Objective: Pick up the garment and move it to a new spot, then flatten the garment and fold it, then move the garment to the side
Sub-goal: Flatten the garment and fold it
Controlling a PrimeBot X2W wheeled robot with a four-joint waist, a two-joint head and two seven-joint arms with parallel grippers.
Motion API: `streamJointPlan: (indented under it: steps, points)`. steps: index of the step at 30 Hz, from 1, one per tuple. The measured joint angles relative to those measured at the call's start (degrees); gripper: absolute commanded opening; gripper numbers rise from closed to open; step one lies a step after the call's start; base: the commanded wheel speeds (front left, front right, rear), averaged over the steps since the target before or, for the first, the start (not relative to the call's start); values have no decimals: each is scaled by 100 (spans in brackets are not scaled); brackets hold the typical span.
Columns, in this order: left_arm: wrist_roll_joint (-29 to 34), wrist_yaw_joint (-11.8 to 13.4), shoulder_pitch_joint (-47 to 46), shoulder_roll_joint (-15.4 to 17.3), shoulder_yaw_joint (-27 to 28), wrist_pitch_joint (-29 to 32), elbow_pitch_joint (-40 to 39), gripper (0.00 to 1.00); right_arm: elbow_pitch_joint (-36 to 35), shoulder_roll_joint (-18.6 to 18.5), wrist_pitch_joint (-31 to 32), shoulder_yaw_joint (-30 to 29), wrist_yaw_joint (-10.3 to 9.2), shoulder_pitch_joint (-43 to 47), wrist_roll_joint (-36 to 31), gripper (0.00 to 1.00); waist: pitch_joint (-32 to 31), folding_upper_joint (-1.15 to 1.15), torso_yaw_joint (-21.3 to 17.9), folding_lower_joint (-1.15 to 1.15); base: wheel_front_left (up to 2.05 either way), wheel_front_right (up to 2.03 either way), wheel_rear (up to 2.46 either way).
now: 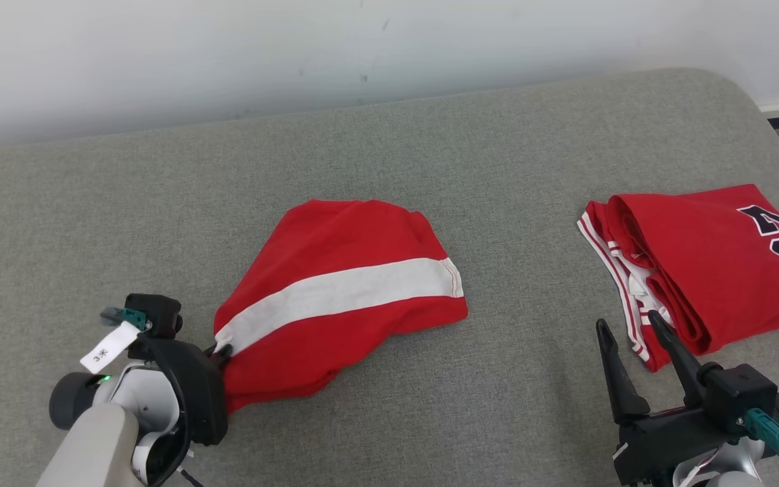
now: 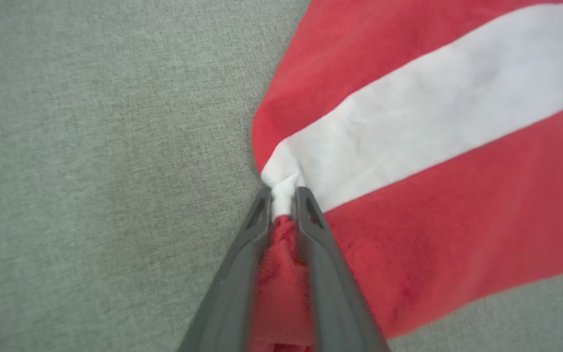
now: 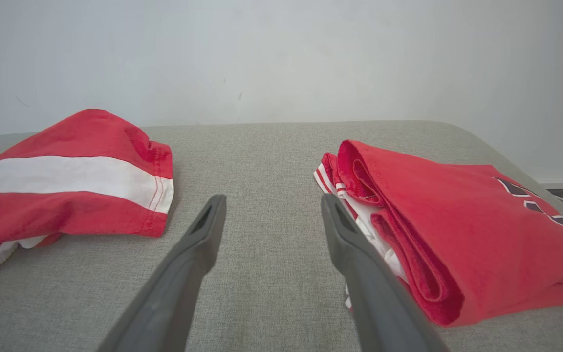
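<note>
Looks like the pick-up step. Pinching the garment (image 1: 342, 284) at its corner with the left gripper (image 2: 284, 200), fingers (image 2: 323, 239) narrow on the white stripe (image 2: 408, 112) end; otherwise bunched mid-cushion (image 1: 430, 155). Right gripper (image 1: 627, 323) wide, empty, near the folded shirt (image 1: 714, 257). Next probably calls for lifting without slipping, then carrying to free space.

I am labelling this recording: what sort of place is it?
Probably an indoor garment-folding test area: a grey fabric-covered surface against a plain white wall, with a folded red jersey and a crumpled red garment with a white stripe lying on it.
</note>
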Motion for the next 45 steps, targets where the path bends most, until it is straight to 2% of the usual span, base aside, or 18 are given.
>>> streamJointPlan:
  steps: [5,8,13,15,16,19,26,31,44,45]
  points:
    - [0,0,-18,30,29,1,3,0,1,-30,93,60,10,-29,-1,100,23,0,-13,0,0,0,0]
    - [0,0,-17,67,40,1,-25,0,67,-87,397,146,145,-277,8,100,55,0,-31,0,0,0,0]
    - [7,0,-82,47,-18,18,-53,0,354,-257,1246,380,465,-1300,163,100,140,0,-41,0,0,0,0]
    - [14,0,-170,-34,-97,24,-62,0,564,-256,1638,546,521,-1699,220,100,170,0,-17,0,0,0,0]
    - [19,0,-240,-136,-152,31,-62,0,844,-236,2000,687,576,-2054,342,100,201,0,22,0,0,0,0]
    - [20,0,-315,-238,-212,33,-49,0,1289,-183,2455,854,622,-2464,433,100,237,0,101,0,0,0,0]
    - [26,-1,-439,-307,-288,48,-14,0,2080,185,3130,1083,686,-2821,1001,100,322,0,316,0,0,0,0]
    - [27,-1,-494,-279,-274,23,-13,0,2404,441,3328,1225,699,-2846,1201,100,410,0,434,0,0,0,0]
    - [64,-7,-651,-379,-324,-31,-27,0,2973,453,3118,887,700,-3344,1391,100,669,0,629,0,0,0,0]
    - [64,-7,-731,-405,-333,-34,-5,0,3081,464,3109,886,701,-3398,1424,94,701,0,661,0,0,0,0]
